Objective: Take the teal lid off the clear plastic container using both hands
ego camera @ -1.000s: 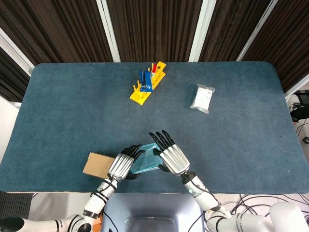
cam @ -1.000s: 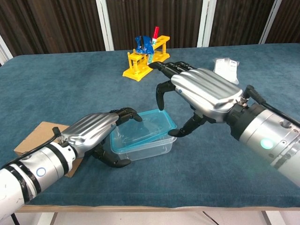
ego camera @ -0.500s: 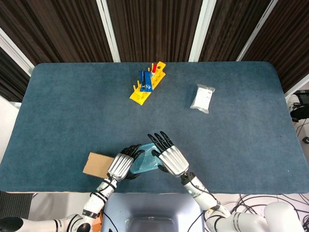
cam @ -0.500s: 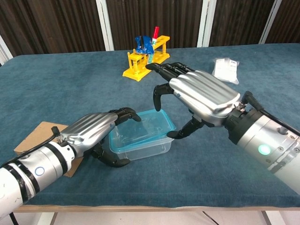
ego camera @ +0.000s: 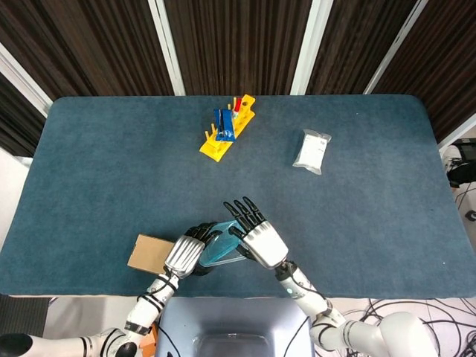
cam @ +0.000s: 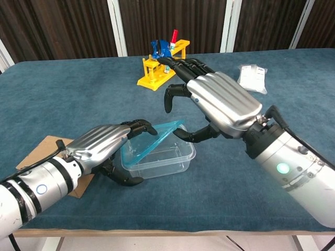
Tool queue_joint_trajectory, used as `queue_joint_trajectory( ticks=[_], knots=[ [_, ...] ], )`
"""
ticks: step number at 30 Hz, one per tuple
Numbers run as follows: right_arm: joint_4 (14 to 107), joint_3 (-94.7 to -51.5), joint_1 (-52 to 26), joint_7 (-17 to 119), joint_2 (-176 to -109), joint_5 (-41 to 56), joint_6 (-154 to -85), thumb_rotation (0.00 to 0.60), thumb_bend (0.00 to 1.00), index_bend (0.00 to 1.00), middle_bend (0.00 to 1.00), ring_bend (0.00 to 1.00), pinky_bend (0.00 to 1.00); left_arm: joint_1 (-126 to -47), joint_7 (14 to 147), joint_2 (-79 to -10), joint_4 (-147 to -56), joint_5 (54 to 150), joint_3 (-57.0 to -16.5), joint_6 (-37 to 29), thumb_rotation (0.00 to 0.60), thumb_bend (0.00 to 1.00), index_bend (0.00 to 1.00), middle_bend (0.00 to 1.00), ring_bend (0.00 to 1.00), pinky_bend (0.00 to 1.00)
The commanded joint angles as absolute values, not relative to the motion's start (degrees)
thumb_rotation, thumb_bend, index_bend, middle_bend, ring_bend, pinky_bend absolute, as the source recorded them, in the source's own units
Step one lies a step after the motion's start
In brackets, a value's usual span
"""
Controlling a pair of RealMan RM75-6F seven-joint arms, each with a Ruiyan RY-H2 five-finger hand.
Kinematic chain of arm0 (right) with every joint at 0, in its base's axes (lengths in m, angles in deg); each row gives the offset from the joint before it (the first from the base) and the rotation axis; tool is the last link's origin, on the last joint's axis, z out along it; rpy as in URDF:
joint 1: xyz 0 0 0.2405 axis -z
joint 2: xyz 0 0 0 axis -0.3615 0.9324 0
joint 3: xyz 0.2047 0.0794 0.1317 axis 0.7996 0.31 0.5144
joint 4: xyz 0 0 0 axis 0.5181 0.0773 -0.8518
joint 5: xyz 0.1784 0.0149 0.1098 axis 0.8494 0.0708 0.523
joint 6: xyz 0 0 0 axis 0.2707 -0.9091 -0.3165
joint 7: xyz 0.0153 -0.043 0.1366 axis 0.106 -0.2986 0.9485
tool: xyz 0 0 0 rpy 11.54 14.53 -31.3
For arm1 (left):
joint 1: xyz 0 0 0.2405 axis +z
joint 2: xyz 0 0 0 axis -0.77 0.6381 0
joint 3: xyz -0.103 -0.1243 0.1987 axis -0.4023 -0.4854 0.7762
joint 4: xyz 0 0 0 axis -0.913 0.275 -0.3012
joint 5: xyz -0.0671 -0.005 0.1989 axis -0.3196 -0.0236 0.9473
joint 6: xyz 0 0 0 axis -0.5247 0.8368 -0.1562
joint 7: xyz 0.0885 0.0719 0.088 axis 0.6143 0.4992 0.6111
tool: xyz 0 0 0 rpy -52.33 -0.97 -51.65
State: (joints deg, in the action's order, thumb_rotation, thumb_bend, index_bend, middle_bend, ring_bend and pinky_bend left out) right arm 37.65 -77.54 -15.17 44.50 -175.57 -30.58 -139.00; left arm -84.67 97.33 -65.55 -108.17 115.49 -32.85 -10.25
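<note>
Yellow rack (ego camera: 227, 126), white packet (ego camera: 312, 151), cardboard piece (ego camera: 148, 253).

Bright, even overhead light. Soft shadows under hands on table (cam: 63, 89). Glare on silver hand shells. Both views sharp; slight wide-angle bowing along table edges.

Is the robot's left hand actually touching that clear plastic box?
Touching. The chest view shows the left hand wrapped around the clear box's left end, fingers against its rim and side.

Teal lid (cam: 152, 140) tilted, right edge raised, over clear container (cam: 162, 159), near the table's front edge
</note>
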Motion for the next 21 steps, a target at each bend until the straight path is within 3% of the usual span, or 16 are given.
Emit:
queue_joint_trajectory(
  ticks=[1,13,21],
  knots=[
    [33.1,-77.8,-15.8,46.8,-178.5,-31.1,-140.7,0.6,0.23,0.49,0.0,0.0,0.0,-84.7,97.3,-65.4,-108.3,115.5,-32.9,-10.3,0.6,0.29,0.59,0.51,0.31,0.42],
    [31.6,-79.4,-15.9,47.1,-180.1,-30.2,-139.3,0.6,0.24,0.52,0.0,0.0,0.0,-84.6,96.9,-64.5,-109.2,115.8,-33.0,-9.8,0.6,0.3,0.59,0.51,0.31,0.42],
    [32.9,-80.8,-15.7,44.9,-179.0,-30.2,-137.9,0.6,0.49,0.72,0.06,0.0,0.0,-84.5,96.9,-64.0,-110.1,115.9,-33.0,-9.4,0.6,0.3,0.59,0.51,0.31,0.42]
  ],
)
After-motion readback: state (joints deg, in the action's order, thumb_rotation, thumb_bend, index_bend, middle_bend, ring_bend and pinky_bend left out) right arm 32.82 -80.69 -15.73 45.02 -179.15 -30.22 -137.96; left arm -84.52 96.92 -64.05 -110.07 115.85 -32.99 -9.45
